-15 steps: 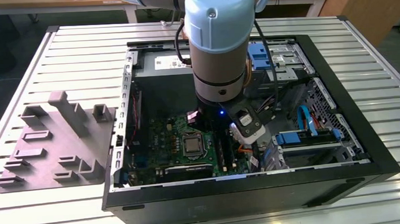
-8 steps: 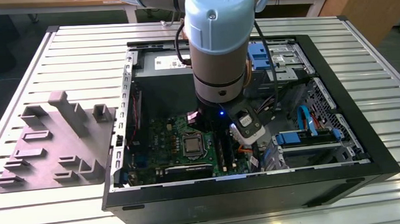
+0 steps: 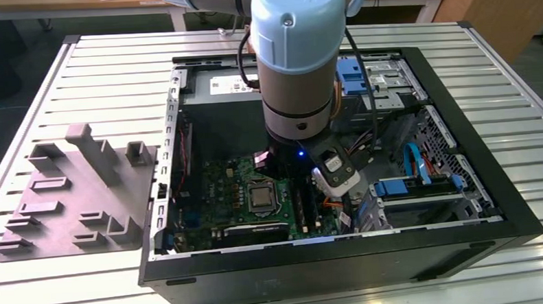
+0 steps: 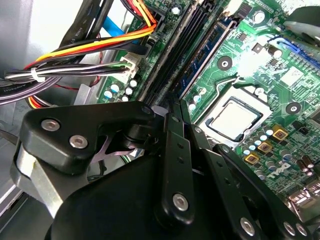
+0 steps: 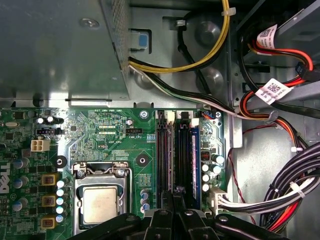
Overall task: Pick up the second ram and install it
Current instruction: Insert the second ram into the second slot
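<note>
Gripper fingers are seen brought together on the upper edge of the second ram, which stands in a slot of the green motherboard just beside another seated stick, near the processor socket, inside the open computer case.
</note>
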You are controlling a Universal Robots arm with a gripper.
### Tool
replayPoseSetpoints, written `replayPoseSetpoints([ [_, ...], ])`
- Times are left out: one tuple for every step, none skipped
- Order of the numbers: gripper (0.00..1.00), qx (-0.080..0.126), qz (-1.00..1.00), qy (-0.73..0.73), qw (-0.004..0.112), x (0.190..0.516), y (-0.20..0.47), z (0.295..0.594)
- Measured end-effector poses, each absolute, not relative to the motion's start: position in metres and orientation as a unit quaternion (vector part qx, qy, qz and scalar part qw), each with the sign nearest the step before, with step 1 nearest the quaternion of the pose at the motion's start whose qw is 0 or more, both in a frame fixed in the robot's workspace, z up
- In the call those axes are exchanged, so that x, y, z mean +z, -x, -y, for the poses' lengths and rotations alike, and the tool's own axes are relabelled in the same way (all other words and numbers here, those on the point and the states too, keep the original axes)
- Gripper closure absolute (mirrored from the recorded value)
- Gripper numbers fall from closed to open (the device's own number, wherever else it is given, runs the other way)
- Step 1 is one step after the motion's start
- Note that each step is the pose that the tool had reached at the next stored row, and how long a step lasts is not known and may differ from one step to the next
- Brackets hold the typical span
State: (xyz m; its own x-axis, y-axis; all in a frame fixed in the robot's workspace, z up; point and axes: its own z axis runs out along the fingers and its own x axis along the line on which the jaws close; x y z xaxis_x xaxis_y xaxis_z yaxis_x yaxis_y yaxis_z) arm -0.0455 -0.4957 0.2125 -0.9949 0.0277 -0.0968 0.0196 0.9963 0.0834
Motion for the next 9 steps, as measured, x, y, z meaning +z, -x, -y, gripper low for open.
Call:
replayPoseSetpoints([
  [0.89,0.041,-0.998,-0.012,0.049,0.2125,0.0455,0.4957],
  [0.88,0.041,-0.998,-0.012,0.049,0.2125,0.0456,0.4957],
  [0.88,0.041,-0.998,-0.012,0.049,0.2123,0.0456,0.4957],
  [0.88,0.041,-0.998,-0.012,0.049,0.2123,0.0456,0.4957],
  [0.82,0.041,-0.998,-0.012,0.049,0.2123,0.0455,0.4957],
  [0.82,0.041,-0.998,-0.012,0.049,0.2124,0.0456,0.4956],
  [0.82,0.041,-0.998,-0.012,0.049,0.2124,0.0455,0.4956],
  [0.82,0.041,-0.998,-0.012,0.049,0.2127,0.0455,0.4956],
  [0.82,0.041,-0.998,-0.012,0.049,0.2141,0.0455,0.4957],
])
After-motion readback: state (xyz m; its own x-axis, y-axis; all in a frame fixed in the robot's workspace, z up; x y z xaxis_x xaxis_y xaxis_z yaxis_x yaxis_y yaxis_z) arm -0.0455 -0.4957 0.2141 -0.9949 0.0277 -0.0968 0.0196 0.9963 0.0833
